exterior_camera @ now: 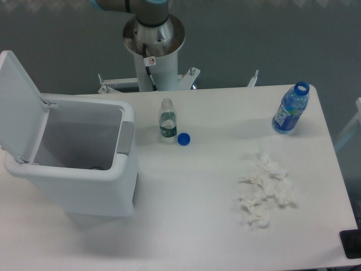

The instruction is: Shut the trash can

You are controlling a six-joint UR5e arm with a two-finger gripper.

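Gripper sits outside my camera's view, so I cannot tell its state; the trash can (79, 164) stands at the table's (197, 214) left end, lid (20, 101) up.

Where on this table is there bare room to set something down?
Free: the middle strip between the large white plastic trash can and the crumpled white tissues, and the front edge. Crowded: near the small clear bottle and loose blue cap, and the blue bottle's corner.
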